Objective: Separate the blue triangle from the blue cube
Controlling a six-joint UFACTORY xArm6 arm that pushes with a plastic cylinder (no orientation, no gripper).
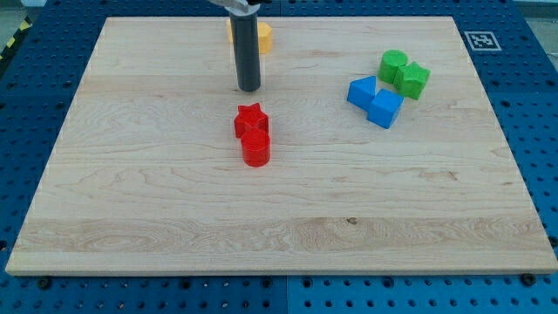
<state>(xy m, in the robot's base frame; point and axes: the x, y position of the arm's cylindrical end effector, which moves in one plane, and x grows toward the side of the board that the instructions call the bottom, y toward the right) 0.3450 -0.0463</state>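
My tip (249,89) was a plain dark rod end. It had no claw, so nothing was open, shut or held. It touched no block.

There were two blue blocks. The blue triangle (361,92) and the blue cube (384,109) sat far off to the view's right of my tip. They touched each other, the cube on the right and a bit lower than the triangle.

There were two green blocks, too. The green cylinder (393,64) and the green star (412,80) were even farther right of my tip, just above the blue ones. The two greens touched each other, and the star sat right beside the blue cube.

There were two red blocks. The red star (251,120) was just below my tip, close but apart. The red cylinder (256,149) was pressed against it, lower down.

Two orange blocks (261,37) peeked out behind the rod, above my tip. I could not tell their shapes.

All eight blocks sat on one wooden board (174,201).
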